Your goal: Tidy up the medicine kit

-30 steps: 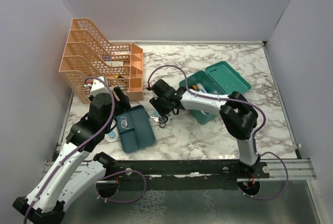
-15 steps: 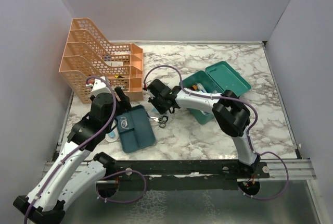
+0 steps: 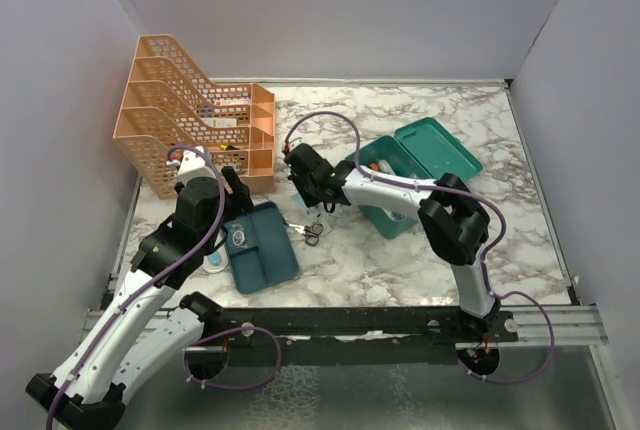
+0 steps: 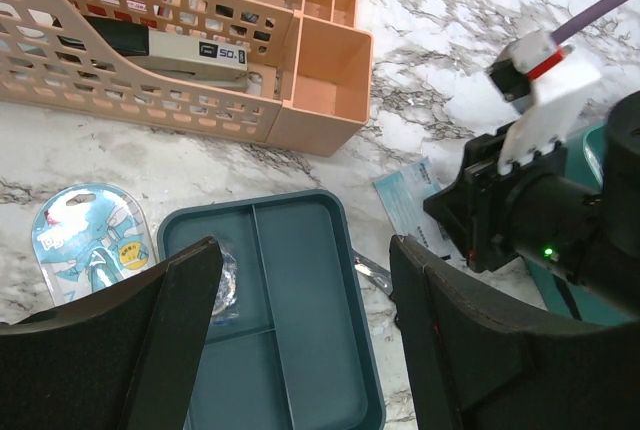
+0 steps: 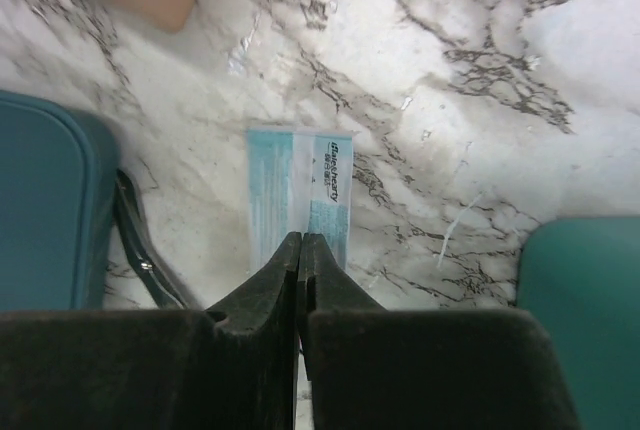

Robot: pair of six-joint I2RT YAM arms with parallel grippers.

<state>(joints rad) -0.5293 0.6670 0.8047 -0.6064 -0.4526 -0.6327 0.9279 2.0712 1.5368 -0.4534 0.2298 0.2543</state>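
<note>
A flat blue-and-white sachet [image 5: 300, 190] is lying on the marble worktop [image 3: 400, 260] below the right gripper [image 5: 301, 242]. Its jaws are being held shut over the sachet's middle, but whether the sachet is actually being pinched between them cannot be told. The medicine kit [image 3: 388, 222] is standing just right of that gripper with its lid [image 3: 440, 147] thrown open behind it, and a few items are lying inside. By this judgement, loose supplies are being gathered into the kit. The next move is being taken to call for a sure hold on the sachet, ahead of a lift, a short carry to the right and a release over the open box. A thin sachet lying flat is likely to slip, so any hold is being treated as unproven.

The left gripper [image 4: 300, 260] is being held wide apart above the teal divided tray [image 4: 300, 350], clasping nothing. Scissors [image 3: 308, 232] are lying between tray and sachet. An orange mesh file rack [image 3: 195, 115] is standing just behind, and a round blister card [image 4: 90, 235] is lying beside the tray. Only the kit's near wall is being judged an obstacle to the carry.
</note>
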